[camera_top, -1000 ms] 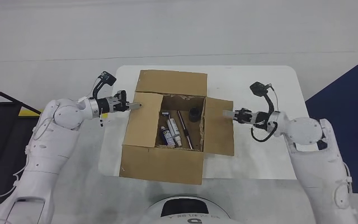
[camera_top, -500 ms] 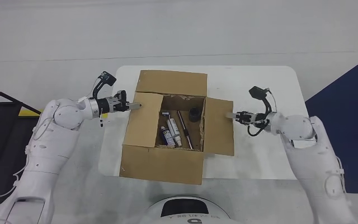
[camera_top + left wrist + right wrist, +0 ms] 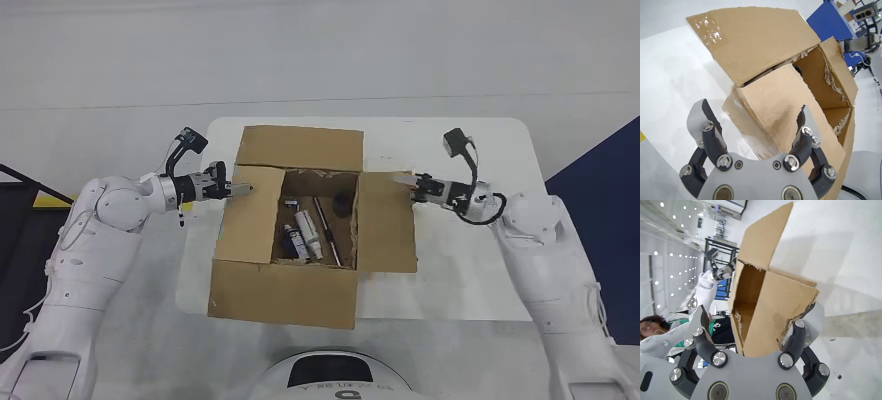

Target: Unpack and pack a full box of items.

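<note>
An open cardboard box (image 3: 285, 292) stands mid-table with all its flaps spread. Inside lie white tubes (image 3: 305, 235), a thin dark stick (image 3: 327, 230) and a black round item (image 3: 343, 203). My left gripper (image 3: 238, 188) is at the outer edge of the left flap (image 3: 250, 215). It is open, and the flap's corner (image 3: 772, 106) lies between its fingers. My right gripper (image 3: 402, 182) is at the far outer corner of the right flap (image 3: 385, 225). It too is open, with the torn flap edge (image 3: 791, 306) between its fingers.
The white table (image 3: 470, 270) has bare room to the right of the box and a narrow strip to its left. A blue panel (image 3: 600, 180) stands beyond the table's right edge. The box's front flap hangs over the near edge.
My right gripper has moved toward the table's far side along the right flap's edge. The box has shifted slightly to the left. The left arm has kept still.
</note>
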Robot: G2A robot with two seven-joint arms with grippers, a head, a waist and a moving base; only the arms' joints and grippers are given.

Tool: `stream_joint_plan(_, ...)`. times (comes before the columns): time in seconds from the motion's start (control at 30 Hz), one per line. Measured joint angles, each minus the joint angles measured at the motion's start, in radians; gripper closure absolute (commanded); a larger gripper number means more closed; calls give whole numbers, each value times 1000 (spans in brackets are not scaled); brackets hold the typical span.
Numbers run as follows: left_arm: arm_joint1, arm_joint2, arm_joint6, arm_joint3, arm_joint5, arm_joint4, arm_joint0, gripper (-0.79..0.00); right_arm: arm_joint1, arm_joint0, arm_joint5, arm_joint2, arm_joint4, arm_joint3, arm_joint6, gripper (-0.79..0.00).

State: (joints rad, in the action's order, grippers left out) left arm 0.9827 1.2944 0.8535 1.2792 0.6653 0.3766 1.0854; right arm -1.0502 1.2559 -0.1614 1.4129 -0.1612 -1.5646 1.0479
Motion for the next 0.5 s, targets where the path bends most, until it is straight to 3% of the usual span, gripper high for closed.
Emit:
stream_joint_plan(0.27,0,0,0,0,0,0,0,-785,-14,-80,-8,-80,-100,-25,15,-785)
stream_joint_plan(0.5,0,0,0,0,0,0,0,-785,-47,-213,42,-261,-67,-7,-13,-785)
